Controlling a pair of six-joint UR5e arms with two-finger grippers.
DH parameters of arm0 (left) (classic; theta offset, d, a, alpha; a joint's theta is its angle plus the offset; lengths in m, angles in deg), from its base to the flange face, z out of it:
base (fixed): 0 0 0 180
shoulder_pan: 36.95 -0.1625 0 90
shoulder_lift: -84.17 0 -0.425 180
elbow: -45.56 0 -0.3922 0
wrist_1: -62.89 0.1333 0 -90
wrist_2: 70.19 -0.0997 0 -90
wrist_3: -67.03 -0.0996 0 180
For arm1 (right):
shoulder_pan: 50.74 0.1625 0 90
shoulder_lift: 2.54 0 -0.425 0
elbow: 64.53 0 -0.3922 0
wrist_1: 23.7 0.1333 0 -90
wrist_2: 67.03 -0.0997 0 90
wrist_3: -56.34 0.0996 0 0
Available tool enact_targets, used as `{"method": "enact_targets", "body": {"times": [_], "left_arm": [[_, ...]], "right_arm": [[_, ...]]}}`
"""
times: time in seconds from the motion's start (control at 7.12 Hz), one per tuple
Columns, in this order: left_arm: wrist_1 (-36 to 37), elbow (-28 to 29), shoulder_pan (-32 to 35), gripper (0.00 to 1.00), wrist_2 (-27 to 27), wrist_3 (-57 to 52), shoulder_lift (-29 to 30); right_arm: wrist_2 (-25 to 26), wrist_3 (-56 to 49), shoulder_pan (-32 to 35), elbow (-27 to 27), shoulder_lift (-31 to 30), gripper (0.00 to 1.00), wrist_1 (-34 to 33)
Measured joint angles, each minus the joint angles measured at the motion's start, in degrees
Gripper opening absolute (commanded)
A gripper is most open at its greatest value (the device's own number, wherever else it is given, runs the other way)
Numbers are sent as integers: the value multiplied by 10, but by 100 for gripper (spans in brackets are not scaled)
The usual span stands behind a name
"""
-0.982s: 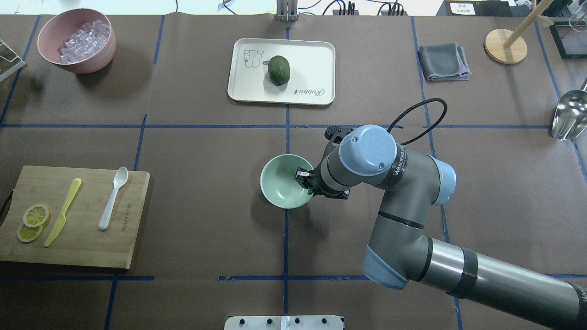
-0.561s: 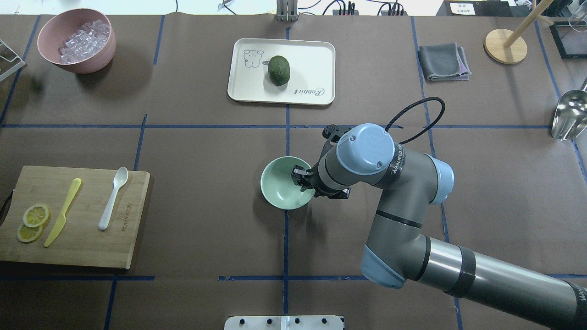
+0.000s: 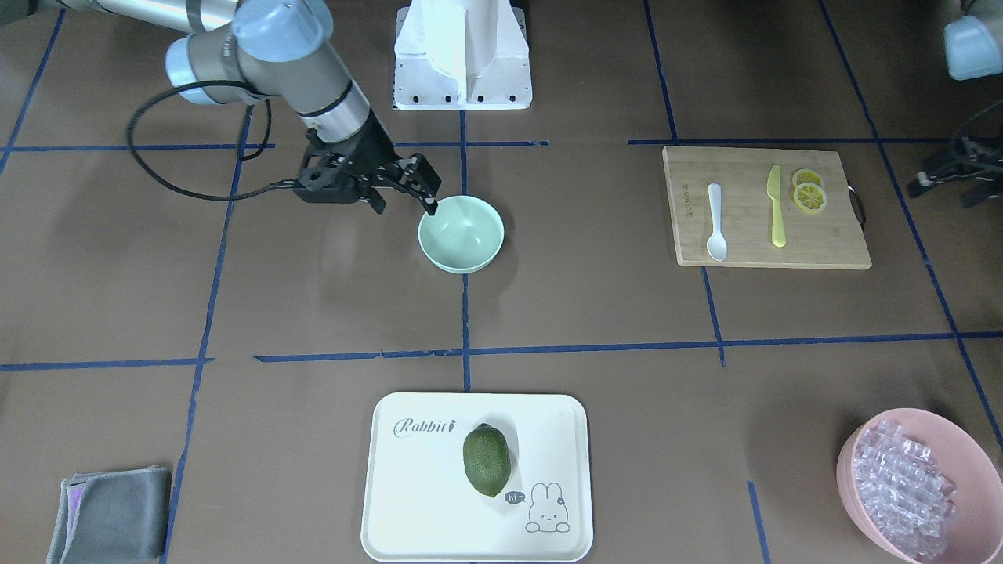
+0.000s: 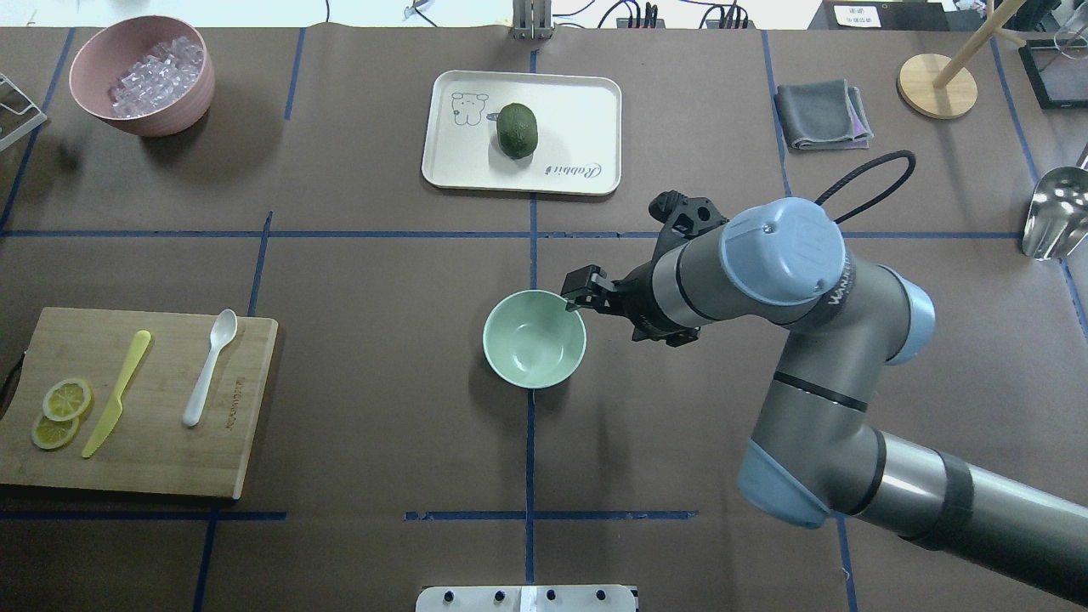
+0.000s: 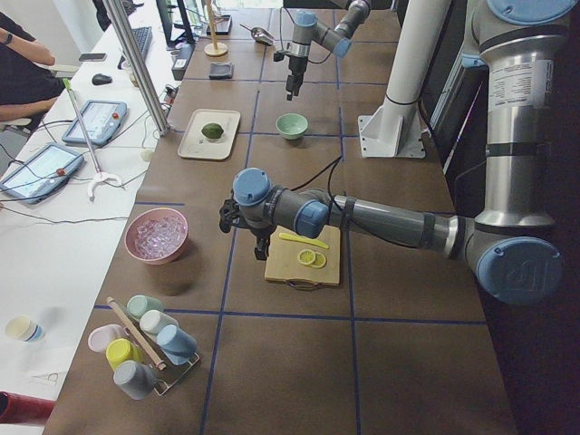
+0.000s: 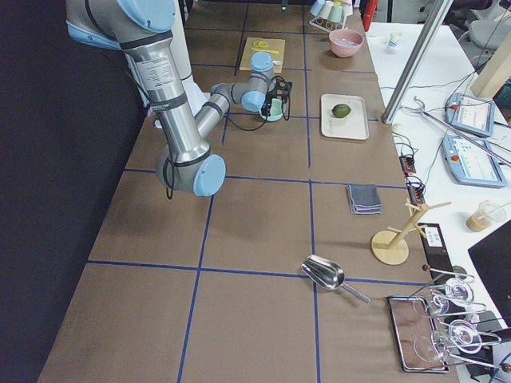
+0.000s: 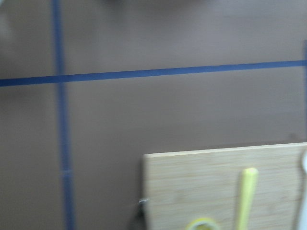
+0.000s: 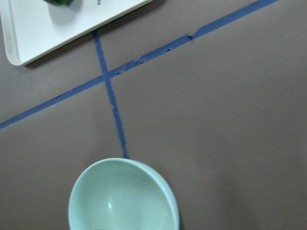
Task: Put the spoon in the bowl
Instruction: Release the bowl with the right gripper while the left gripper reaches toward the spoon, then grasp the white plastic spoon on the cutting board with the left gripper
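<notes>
Across the table: shows the right gripper (image 3: 406,205) spread wide and empty, hanging at the rim of the bowl (image 3: 461,263). Puts the spoon (image 3: 715,223) well apart from both, toward the robot's left, flat on the cutting board (image 3: 831,243), beside the yellow knife (image 3: 775,207) without touching it.

Overhead: sets the spoon (image 4: 208,367) far left of the empty bowl (image 4: 531,348). Runs its long axis roughly toward and away from the robot, scoop at the far end, handle tip at the near end. Keeps the right gripper (image 4: 586,293) at the bowl's right rim. Shows no left arm.

Left end: places the left gripper (image 5: 261,249) pointing down, near the cutting board (image 5: 285,263). Cannot tell how far its jaws stand open, nor whether anything is held.

Left wrist: looks down, blurred, on a corner of the cutting board (image 7: 192,187) and the yellow knife (image 7: 244,196). Catches a white sliver at the right edge, probably the spoon.

Right wrist: takes in a corner of the white tray and the bowl (image 8: 122,201), nothing inside the bowl.

Points to the left arm as much the nearer. Probably calls for a pinch across the slim handle.
</notes>
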Motion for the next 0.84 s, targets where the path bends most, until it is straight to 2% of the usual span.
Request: {"method": "enact_targets", "body": {"times": [0.14,0.28,0.42,0.7,0.84], "left_arm": [[-51,-17,-62,100,-39,85,4],[-85,-28,-130,100,-102,144,11],[-98,-36,-188,100,-160,178,22],[-102,-38,-276,98,-229,199,50],[-101,-38,-305,94,-257,199,56]], "right_arm": [[-10,-11,19,32,-47,100,5],[-35,-35,45,56,-87,100,7],[-63,-62,70,69,-115,100,8],[-92,-123,105,83,-159,100,9],[-95,-151,114,87,-177,100,9]]}}
